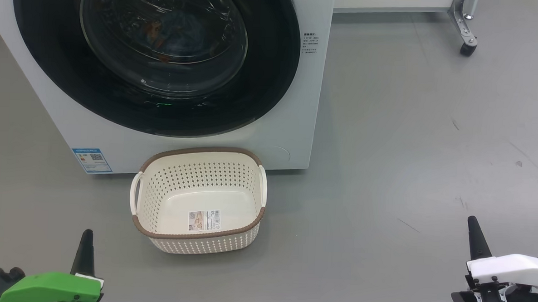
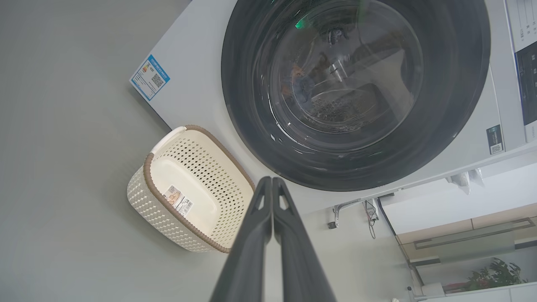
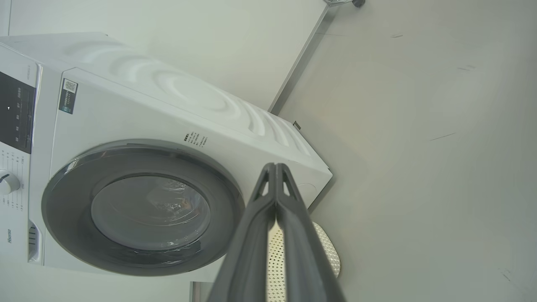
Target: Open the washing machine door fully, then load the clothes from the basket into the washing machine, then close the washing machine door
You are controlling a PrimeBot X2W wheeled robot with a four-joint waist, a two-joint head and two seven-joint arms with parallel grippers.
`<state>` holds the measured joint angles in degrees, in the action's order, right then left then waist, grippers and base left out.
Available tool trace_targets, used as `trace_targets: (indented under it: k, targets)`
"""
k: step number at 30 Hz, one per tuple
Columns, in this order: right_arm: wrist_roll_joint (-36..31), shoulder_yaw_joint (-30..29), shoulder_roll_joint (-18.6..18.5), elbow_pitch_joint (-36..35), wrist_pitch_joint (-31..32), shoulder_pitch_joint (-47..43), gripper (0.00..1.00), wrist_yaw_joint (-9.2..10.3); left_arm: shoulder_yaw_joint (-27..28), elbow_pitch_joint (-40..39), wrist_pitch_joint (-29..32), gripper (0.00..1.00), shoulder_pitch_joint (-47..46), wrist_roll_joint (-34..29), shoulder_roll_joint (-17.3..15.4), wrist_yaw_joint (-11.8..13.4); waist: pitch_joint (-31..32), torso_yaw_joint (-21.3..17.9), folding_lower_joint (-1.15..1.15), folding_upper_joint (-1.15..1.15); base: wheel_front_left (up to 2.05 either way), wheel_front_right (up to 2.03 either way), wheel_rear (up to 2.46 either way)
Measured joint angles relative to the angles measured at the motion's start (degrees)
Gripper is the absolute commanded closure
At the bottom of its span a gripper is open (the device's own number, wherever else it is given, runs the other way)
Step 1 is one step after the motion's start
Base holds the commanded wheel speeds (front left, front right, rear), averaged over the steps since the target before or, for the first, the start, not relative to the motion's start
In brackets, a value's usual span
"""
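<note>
The washing machine (image 1: 297,134) stands ahead on the grey floor. The washing machine door (image 1: 273,56) sits flush against the front, its black rim ringing the glass bowl. Behind the glass I make out a blue and orange bit of the clothes (image 1: 163,30), also seen through the glass in the left wrist view (image 2: 300,86). In front of the machine is the basket (image 1: 201,247), its bare bottom showing the label sticker. My left gripper (image 1: 86,234) is shut at the lower left, holding nothing. My right gripper (image 1: 473,222) is shut at the lower right, well apart from basket and door.
A metal frame leg with a caster wheel (image 1: 467,48) stands at the far right behind the machine. Open grey floor (image 1: 408,175) stretches to the right of the machine and basket. The frame leg with cables (image 2: 352,207) near it sits beside the machine in the left wrist view.
</note>
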<state>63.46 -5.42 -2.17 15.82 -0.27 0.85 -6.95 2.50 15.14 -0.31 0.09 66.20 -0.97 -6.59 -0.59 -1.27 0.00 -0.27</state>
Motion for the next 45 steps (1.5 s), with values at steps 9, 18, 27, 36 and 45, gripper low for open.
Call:
trace_targets:
  k: [9,18,27,36,45]
  targets:
    - [7.04,-0.74,0.02,0.02,1.66,1.07,1.00,-0.02,0.78,0.21,1.69,1.00,-0.80,6.03,-0.04,-0.01,0.11,0.33,0.00,0.00,0.00,0.00,0.00]
    - [14.13,-1.43,0.05,0.05,3.56,1.27,1.00,-0.02,1.25,0.45,3.43,1.00,-1.72,12.55,-0.14,-0.03,0.22,0.66,0.00,0.00,0.00,0.00,0.00]
    - [21.16,-1.99,0.07,0.09,5.11,2.25,1.00,-0.03,1.80,0.62,5.19,1.00,-2.72,19.15,-0.22,-0.27,0.34,0.98,0.00,0.00,0.00,0.00,0.00]
    - [27.83,-2.79,0.07,0.20,6.84,2.53,1.00,-0.03,2.57,0.75,6.83,1.00,-3.61,25.26,-0.38,-0.46,0.44,1.27,0.00,0.00,0.00,0.00,0.00]
    - [27.87,-2.81,0.07,0.20,6.99,2.65,1.00,-0.03,2.58,0.75,6.83,1.00,-3.70,25.44,-0.40,-0.46,0.44,1.28,0.00,0.00,0.00,0.00,0.00]
